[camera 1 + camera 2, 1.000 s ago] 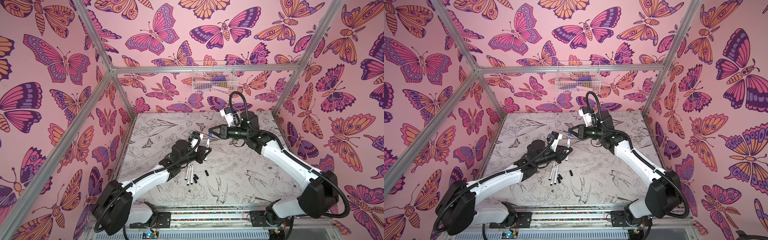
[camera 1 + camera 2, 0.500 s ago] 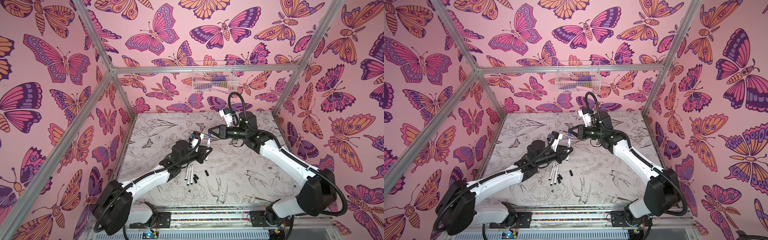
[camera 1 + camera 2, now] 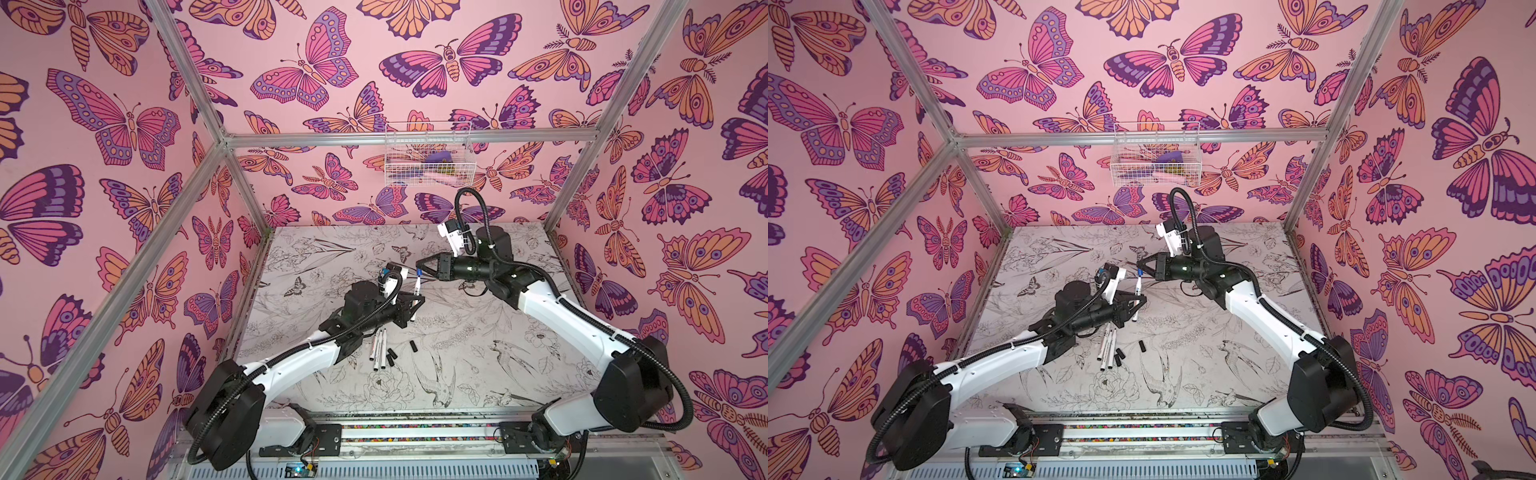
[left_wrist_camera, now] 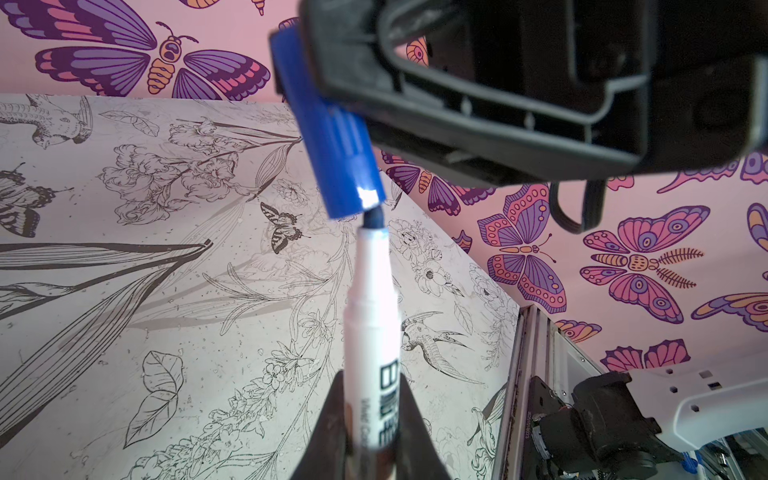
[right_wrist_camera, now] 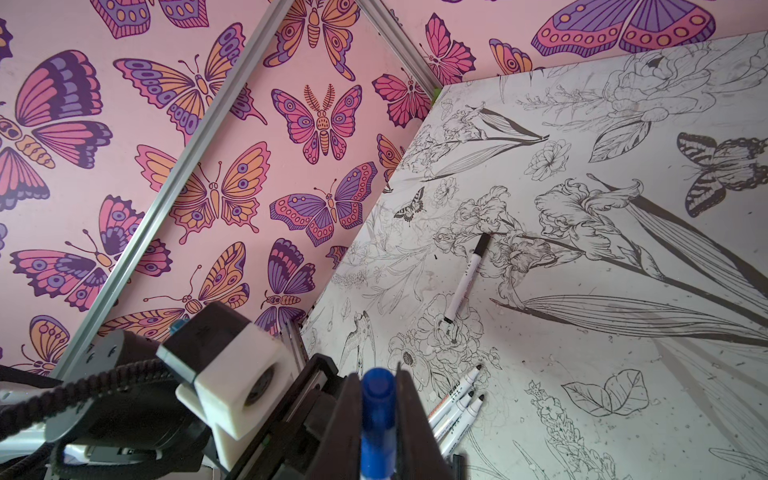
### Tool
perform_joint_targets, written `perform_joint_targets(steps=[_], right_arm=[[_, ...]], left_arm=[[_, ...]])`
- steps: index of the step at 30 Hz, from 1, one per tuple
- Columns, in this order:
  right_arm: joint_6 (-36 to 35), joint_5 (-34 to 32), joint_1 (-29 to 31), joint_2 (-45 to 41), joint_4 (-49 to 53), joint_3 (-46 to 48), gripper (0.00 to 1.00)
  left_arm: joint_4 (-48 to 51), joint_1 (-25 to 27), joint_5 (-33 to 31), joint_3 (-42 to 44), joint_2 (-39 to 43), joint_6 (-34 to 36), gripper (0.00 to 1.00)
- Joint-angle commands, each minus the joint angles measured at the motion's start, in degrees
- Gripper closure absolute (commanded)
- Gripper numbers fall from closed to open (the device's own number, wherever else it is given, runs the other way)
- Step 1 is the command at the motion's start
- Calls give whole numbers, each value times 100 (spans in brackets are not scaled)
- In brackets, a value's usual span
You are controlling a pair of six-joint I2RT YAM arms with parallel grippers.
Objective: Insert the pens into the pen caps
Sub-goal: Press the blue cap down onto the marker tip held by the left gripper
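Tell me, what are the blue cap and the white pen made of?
The blue cap looks like hard plastic, smooth and slightly shiny: a bright glint sits near its open end. The white pen looks like smooth plastic too, with print on it; its dark tip may be felt.

White arms, black joints, ribbed cables

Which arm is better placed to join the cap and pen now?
Probably right: the left end effector grips the pen; the right end effector holds the blue cap, tilted, at its tip.
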State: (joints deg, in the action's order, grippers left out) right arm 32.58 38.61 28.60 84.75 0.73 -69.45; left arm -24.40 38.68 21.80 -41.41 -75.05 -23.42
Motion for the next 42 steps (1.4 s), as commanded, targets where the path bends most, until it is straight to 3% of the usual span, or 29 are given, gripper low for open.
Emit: perform_joint_targets(steps=[1, 23, 29, 35, 39, 42], right_arm=[[-95, 65, 88, -76, -29, 130, 90], [-120, 219, 120, -589, 228, 568, 92], [-734, 84, 299, -684, 765, 560, 91], [-1232, 238, 339, -692, 1307, 411, 90], [-1441, 302, 339, -736, 1550, 264, 89], [-1486, 305, 339, -799, 1588, 190, 85]], left_arm=[[-351, 8, -80, 19, 9, -29, 100], [-737, -43, -134, -239, -407, -241, 100], [-1529, -218, -21, -368, -636, -651, 100], [-1339, -165, -96, -712, -738, 70, 100], [-1319, 91, -795, -637, -577, 1206, 100], [-1337, 157, -1108, -642, -519, 1456, 100]])
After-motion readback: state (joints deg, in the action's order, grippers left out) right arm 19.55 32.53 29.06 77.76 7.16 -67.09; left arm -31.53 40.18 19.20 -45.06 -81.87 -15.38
